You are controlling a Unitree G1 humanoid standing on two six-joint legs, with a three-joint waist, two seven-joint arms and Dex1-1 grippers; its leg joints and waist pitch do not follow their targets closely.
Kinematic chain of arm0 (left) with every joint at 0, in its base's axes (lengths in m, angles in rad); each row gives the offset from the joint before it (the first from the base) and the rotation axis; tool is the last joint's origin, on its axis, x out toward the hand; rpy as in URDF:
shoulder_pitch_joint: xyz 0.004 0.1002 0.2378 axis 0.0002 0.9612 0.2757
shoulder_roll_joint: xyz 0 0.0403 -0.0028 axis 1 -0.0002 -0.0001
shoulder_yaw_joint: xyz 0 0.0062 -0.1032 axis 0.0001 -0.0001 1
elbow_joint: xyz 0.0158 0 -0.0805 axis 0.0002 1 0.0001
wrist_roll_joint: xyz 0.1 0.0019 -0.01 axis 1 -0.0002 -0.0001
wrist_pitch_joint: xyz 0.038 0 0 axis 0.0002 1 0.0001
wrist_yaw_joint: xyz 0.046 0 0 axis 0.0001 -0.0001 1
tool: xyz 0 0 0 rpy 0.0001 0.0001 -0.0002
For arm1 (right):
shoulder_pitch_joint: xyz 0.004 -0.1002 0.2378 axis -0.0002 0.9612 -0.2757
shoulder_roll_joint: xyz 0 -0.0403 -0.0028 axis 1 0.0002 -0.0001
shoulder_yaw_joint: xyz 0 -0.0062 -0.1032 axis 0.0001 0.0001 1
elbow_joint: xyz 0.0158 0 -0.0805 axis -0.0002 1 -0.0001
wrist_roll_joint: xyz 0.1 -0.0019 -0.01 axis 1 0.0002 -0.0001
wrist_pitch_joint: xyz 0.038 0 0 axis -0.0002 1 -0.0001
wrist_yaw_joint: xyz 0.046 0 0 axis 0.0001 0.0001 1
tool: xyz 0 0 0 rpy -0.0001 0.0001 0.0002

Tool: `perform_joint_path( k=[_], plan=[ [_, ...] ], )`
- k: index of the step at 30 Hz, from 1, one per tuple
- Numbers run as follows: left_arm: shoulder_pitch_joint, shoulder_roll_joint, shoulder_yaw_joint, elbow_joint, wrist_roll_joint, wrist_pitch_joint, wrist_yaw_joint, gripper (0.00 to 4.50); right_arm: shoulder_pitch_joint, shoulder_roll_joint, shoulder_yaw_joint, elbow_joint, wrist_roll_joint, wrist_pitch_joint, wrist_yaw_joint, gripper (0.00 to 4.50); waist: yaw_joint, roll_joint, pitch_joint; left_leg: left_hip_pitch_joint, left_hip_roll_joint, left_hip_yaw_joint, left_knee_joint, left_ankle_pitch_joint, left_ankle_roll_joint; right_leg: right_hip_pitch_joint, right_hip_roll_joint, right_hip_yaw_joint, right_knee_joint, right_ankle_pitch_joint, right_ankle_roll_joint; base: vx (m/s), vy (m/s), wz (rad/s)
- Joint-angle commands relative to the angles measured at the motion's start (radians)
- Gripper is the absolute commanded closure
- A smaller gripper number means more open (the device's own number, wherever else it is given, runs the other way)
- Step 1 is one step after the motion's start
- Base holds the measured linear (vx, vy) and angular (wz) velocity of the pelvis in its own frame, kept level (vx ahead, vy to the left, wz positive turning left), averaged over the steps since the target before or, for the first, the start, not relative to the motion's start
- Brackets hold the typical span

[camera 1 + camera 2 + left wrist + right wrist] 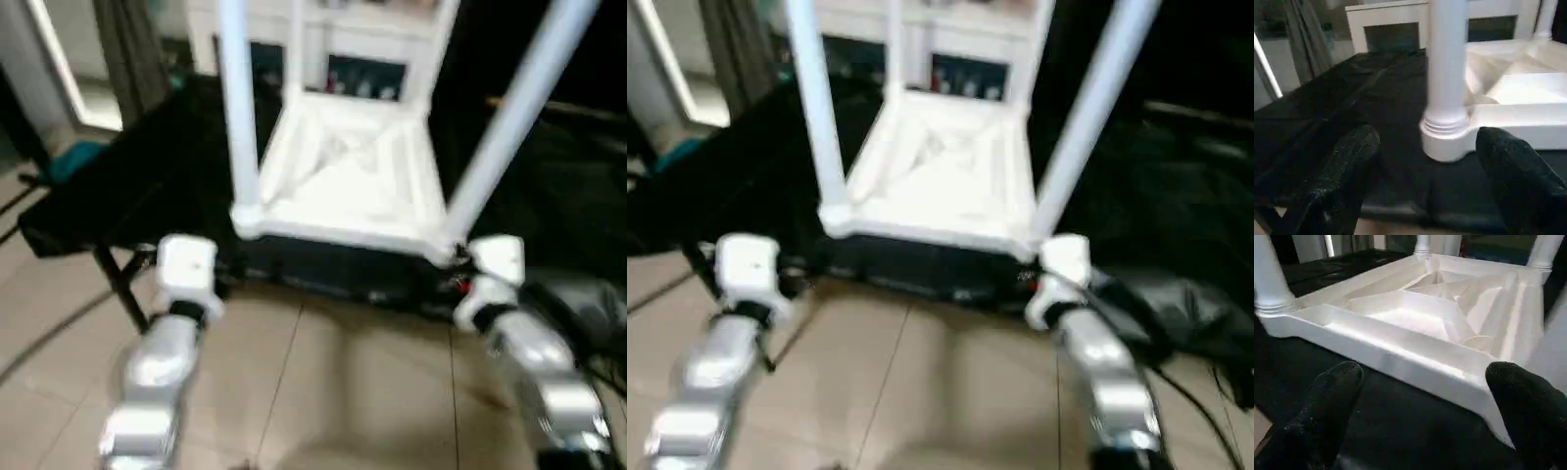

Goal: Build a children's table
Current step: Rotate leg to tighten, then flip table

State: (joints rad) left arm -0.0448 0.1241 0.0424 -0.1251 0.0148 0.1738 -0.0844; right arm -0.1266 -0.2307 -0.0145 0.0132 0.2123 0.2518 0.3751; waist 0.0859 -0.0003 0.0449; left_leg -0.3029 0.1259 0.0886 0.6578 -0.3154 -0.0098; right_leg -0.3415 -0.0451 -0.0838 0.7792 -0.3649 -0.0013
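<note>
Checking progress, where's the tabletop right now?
The tabletop lies upside down on the black cloth, legs standing in its corners, ahead of both arms.

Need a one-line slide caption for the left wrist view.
Open left fingers face a leg standing in the upturned tabletop's corner socket.

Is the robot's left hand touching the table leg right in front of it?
Apart. In the left wrist view the left gripper is open, and black cloth shows between its fingers and the near leg standing in its socket.
</note>
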Motion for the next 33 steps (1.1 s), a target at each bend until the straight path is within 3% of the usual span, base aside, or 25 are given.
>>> perform_joint_path(
  k=[1, 2, 3, 4, 5, 6, 7, 8, 9, 10, 11, 12, 13, 14, 16, 18, 19, 20, 22, 27, 33],
  plan=[
    [-0.006, -0.014, -0.034, -0.002, -0.004, 0.007, -0.009, 0.81, 0.014, -0.027, -0.024, -0.01, 0.01, 0.01, 0.018, 0.0, -0.032, 0.007, -0.057, 0.086, 0.136, -0.076, -0.135, 0.236, 0.45, -0.126, -0.039, 0.028, -0.017, 0.128, 0.066, 0.116, -0.034, -0.08],
    [-0.003, -0.014, -0.032, -0.003, -0.005, 0.006, -0.011, 0.81, 0.022, -0.034, -0.019, -0.017, 0.016, 0.01, 0.036, 0.0, -0.036, -0.015, -0.063, 0.089, 0.115, -0.058, -0.12, 0.225, 0.429, -0.125, -0.051, 0.049, -0.068, 0.194, 0.033, 0.116, -0.034, -0.08],
    [-0.001, -0.016, -0.03, -0.004, -0.01, -0.001, -0.014, 0.81, 0.024, -0.036, -0.019, -0.019, 0.016, 0.01, 0.039, 0.0, -0.033, -0.062, -0.055, 0.042, 0.018, 0.019, -0.096, 0.055, 0.325, -0.056, -0.067, 0.092, -0.182, 0.243, -0.009, 0.142, -0.078, -0.01],
    [0.009, -0.019, -0.022, -0.01, -0.035, -0.021, -0.029, 0.81, 0.033, -0.045, -0.018, -0.029, 0.02, 0.013, 0.053, 0.0, 0.01, -0.089, -0.058, -0.043, -0.064, 0.03, 0.03, -0.061, 0.232, 0.062, -0.174, 0.219, -0.278, -0.084, -0.06, 0.138, -0.104, 0.12],
    [0.011, -0.019, -0.021, -0.012, -0.04, -0.021, -0.033, 0.81, 0.034, -0.046, -0.018, -0.031, 0.021, 0.014, 0.055, 0.0, 0.01, -0.089, -0.058, -0.043, -0.064, 0.03, 0.03, -0.061, 0.232, 0.062, -0.174, 0.219, -0.278, -0.084, -0.06, 0.138, -0.104, 0.12],
    [0.016, -0.019, -0.016, -0.017, -0.061, -0.005, -0.047, 0.81, 0.036, -0.049, -0.019, -0.035, 0.025, 0.019, 0.06, 0.0, 0.018, -0.082, -0.057, -0.087, -0.023, -0.017, 0.049, 0.117, 0.068, 0.104, -0.194, 0.203, -0.228, 0.181, -0.23, 0.128, -0.093, 0.05],
    [0.021, -0.017, -0.012, -0.02, -0.074, 0.01, -0.057, 0.53, 0.038, -0.052, -0.018, -0.038, 0.029, 0.022, 0.068, 0.0, 0.009, -0.074, -0.049, -0.085, -0.009, -0.022, 0.018, 0.247, -0.003, 0.083, -0.166, 0.158, -0.205, 0.527, -0.238, 0.126, -0.076, -0.09],
    [0.029, -0.008, -0.006, -0.028, -0.105, 0.015, -0.092, 0.53, 0.04, -0.062, -0.013, -0.044, 0.037, 0.03, 0.087, 0.0, 0.01, -0.061, -0.048, -0.08, -0.001, -0.023, -0.013, 0.316, -0.021, 0.069, -0.144, 0.128, -0.192, 0.653, -0.225, 0.126, -0.076, -0.09],
    [0.031, -0.005, -0.005, -0.031, -0.112, 0.015, -0.102, 0.48, 0.04, -0.064, -0.012, -0.045, 0.04, 0.033, 0.092, 0.0, 0.01, -0.018, -0.052, -0.078, 0.026, -0.017, -0.09, 0.438, -0.022, 0.038, -0.087, 0.076, -0.17, 0.735, -0.186, 0.094, -0.044, -0.1],
    [0.031, -0.007, 0.003, -0.034, -0.119, 0.015, -0.102, 0.44, 0.042, -0.068, -0.007, -0.048, 0.042, 0.039, 0.1, 0.0, 0.002, -0.015, -0.056, -0.087, 0.037, -0.015, -0.079, 0.488, -0.012, 0.036, -0.05, 0.071, -0.155, 0.747, -0.167, 0.0, 0.0, 0.0],
    [0.031, -0.007, 0.003, -0.034, -0.119, 0.015, -0.102, 0.33, 0.042, -0.068, -0.007, -0.048, 0.042, 0.039, 0.1, 0.0, -0.003, -0.009, -0.061, -0.079, 0.06, -0.025, -0.075, 0.487, -0.012, 0.035, -0.05, 0.071, -0.147, 0.709, -0.154, 0.0, 0.0, 0.0],
    [0.028, -0.002, 0.01, -0.037, -0.116, 0.021, -0.097, 0.2, 0.044, -0.072, -0.002, -0.052, 0.046, 0.043, 0.109, 0.0, 0.001, -0.009, -0.066, -0.056, 0.09, -0.025, -0.072, 0.352, 0.001, 0.02, -0.081, 0.088, -0.167, 0.537, -0.194, 0.0, 0.0, 0.0],
    [0.026, 0.002, 0.013, -0.035, -0.11, 0.027, -0.096, 0.11, 0.045, -0.074, -0.001, -0.054, 0.047, 0.042, 0.112, 0.0, 0.003, -0.01, -0.057, -0.062, 0.091, -0.015, -0.086, 0.234, 0.004, 0.023, -0.087, 0.089, -0.182, 0.437, -0.227, 0.0, 0.0, 0.0],
    [0.024, 0.003, 0.016, -0.033, -0.109, 0.033, -0.094, 0.11, 0.045, -0.074, -0.001, -0.054, 0.048, 0.042, 0.112, 0.0, 0.004, -0.012, -0.052, -0.061, 0.092, -0.01, -0.093, 0.164, 0.005, 0.023, -0.091, 0.092, -0.19, 0.377, -0.236, 0.0, 0.0, 0.0],
    [0.016, 0.006, 0.021, -0.026, -0.114, 0.038, -0.092, 0.03, 0.043, -0.074, -0.002, -0.053, 0.046, 0.042, 0.114, 0.0, 0.005, -0.015, -0.037, -0.054, 0.1, 0.003, -0.113, -0.038, -0.001, 0.019, -0.1, 0.097, -0.214, 0.135, -0.244, -0.025, 0.005, 0.02],
    [0.006, 0.012, 0.025, -0.019, -0.123, 0.042, -0.091, 0.03, 0.039, -0.075, -0.002, -0.052, 0.044, 0.044, 0.117, 0.0, 0.008, -0.018, -0.03, -0.045, 0.1, 0.015, -0.12, -0.114, -0.008, 0.012, -0.107, 0.101, -0.232, -0.031, -0.221, -0.025, 0.005, 0.02],
    [-0.013, 0.016, 0.035, -0.005, -0.134, 0.053, -0.091, 0.03, 0.029, -0.079, 0.003, -0.046, 0.043, 0.044, 0.128, 0.0, 0.008, -0.013, -0.026, -0.043, 0.101, 0.017, -0.125, -0.142, -0.019, 0.008, -0.108, 0.102, -0.236, -0.097, -0.208, 0.0, 0.0, 0.0],
    [-0.019, 0.017, 0.038, 0.0, -0.136, 0.057, -0.091, 0.03, 0.026, -0.08, 0.004, -0.045, 0.042, 0.045, 0.13, 0.0, 0.006, -0.013, -0.026, -0.041, 0.102, 0.018, -0.127, -0.156, -0.024, 0.006, -0.108, 0.102, -0.239, -0.121, -0.2, 0.0, 0.0, 0.0],
    [-0.052, 0.023, 0.049, 0.032, -0.14, 0.074, -0.091, 0.03, 0.007, -0.089, 0.011, -0.032, 0.046, 0.047, 0.156, 0.0, 0.006, -0.018, -0.031, -0.045, 0.102, 0.023, -0.128, -0.129, -0.027, 0.006, -0.107, 0.102, -0.237, -0.113, -0.176, 0.0, 0.0, 0.0],
    [-0.142, 0.052, 0.058, 0.152, -0.115, 0.1, -0.087, 0.03, -0.042, -0.109, 0.036, 0.005, 0.051, 0.05, 0.221, 0.0, 0.006, -0.023, -0.039, -0.052, 0.098, 0.027, -0.123, -0.049, -0.004, 0.009, -0.107, 0.1, -0.228, -0.002, -0.179, 0.0, 0.0, 0.0],
    [-0.305, 0.09, 0.084, 0.39, -0.116, 0.084, -0.085, 0.03, -0.109, -0.097, 0.049, 0.058, 0.043, 0.036, 0.244, 0.0, 0.012, -0.024, -0.053, -0.052, 0.094, 0.028, -0.11, 0.083, 0.032, 0.012, -0.106, 0.095, -0.205, 0.203, -0.222, 0.0, 0.0, 0.0]
  ],
)
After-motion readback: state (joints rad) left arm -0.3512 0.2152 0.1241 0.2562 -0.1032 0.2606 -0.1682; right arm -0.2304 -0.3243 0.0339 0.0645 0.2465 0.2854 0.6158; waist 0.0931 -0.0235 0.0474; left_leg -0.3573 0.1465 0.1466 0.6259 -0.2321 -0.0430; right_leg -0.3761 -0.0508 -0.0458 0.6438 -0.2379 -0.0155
